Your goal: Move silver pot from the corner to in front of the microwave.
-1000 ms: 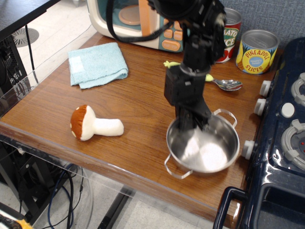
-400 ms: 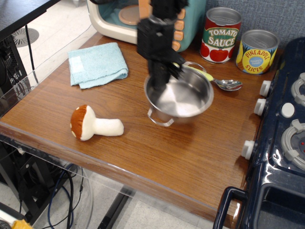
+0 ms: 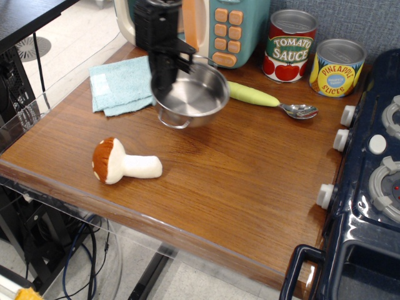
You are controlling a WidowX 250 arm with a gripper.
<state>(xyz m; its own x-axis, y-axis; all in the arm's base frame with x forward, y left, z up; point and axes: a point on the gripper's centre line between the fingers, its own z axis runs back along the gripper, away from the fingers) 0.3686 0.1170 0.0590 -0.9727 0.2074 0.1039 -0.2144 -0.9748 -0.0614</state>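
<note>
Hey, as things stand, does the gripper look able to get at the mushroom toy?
Probably not yet: the gripper is clamped on the silver pot. The mushroom toy lies uncovered on open table.

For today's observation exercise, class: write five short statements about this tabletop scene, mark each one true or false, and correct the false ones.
1. The gripper has its fingers closed on the rim of the silver pot. True.
2. The silver pot sits beside the stove. False: it is near the microwave, at the far side of the table.
3. The toy mushroom lies on the blue cloth. False: it lies on the bare wood, nearer the front edge, apart from the cloth.
4. A spoon with a green handle lies in front of the tomato sauce can. True.
5. The pineapple can lies tipped over. False: it stands upright beside the tomato sauce can.
</note>
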